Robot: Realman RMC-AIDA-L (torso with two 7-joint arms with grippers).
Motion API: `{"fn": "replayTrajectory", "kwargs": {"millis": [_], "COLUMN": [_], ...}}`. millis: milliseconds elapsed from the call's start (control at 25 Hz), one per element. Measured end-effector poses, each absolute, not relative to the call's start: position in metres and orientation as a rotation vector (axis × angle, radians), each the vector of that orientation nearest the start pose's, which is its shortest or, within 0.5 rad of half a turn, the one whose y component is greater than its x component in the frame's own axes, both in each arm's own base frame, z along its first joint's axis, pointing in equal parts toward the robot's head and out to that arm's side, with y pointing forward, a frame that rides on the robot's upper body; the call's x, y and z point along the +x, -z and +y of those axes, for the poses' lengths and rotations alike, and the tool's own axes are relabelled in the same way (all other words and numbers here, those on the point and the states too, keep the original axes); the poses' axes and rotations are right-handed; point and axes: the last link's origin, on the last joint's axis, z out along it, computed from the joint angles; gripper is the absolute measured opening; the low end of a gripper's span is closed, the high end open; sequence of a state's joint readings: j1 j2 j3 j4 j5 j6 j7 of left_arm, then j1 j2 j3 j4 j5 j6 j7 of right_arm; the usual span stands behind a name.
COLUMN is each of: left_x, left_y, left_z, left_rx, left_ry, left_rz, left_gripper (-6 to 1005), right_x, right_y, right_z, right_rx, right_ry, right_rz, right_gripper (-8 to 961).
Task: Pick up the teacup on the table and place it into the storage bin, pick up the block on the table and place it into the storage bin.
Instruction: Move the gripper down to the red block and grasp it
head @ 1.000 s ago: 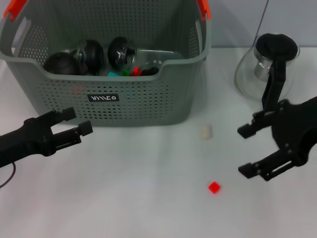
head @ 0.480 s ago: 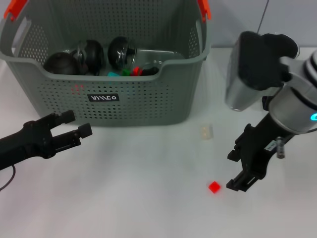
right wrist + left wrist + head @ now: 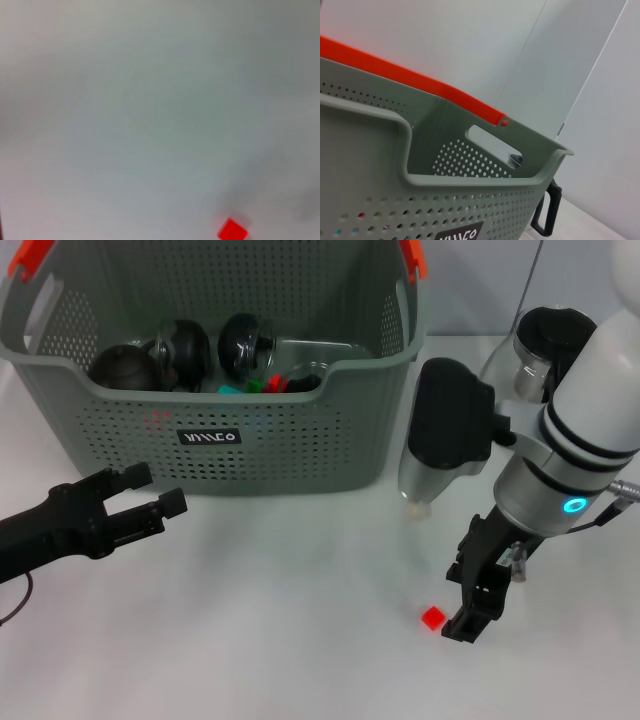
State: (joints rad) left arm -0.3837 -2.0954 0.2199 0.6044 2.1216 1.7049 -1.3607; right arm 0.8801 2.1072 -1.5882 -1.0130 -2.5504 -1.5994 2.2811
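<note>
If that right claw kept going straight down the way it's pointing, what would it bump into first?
Probably the bare white table. The right gripper points down just beside the small red block, so it looks set to miss it, though depth is hard to judge.

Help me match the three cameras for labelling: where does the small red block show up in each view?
Head view: the red block lies on the white table, just left of the right gripper, in front of the storage bin.
Left wrist view: not in it; only the bin's wall and orange handle.
Right wrist view: near the bottom edge, right of centre.
Shared landmark: the white table.
</note>
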Motion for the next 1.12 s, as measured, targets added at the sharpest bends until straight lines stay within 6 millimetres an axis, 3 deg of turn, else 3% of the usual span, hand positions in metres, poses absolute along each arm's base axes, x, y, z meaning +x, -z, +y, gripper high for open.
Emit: {"fn": "replayTrajectory", "kwargs": {"millis": [480, 920, 1120], "left_x": [-0.328, -0.327, -0.327], "left_y": [-0.028, -0.027, -0.027], "left_z": [0.271, 0.271, 0.271], "left_rx": [-2.352, -2.353, -2.356], "left_ry": [0.935, 0.936, 0.935], "left_rz": [-0.953, -0.954, -0.954], "left_gripper": [848, 848, 848], "right_x": [0.153, 0.154, 0.156], "right_y": [0.096, 0.101, 0.104], "right_z": [0.341, 0.341, 0.34], "right_rx": [-2.933, -2.934, -2.93], "right_ry": [0.972, 0.925, 0.922], "right_rz": [0.244, 0.23, 0.223], "right_gripper": [731, 535, 521]}}
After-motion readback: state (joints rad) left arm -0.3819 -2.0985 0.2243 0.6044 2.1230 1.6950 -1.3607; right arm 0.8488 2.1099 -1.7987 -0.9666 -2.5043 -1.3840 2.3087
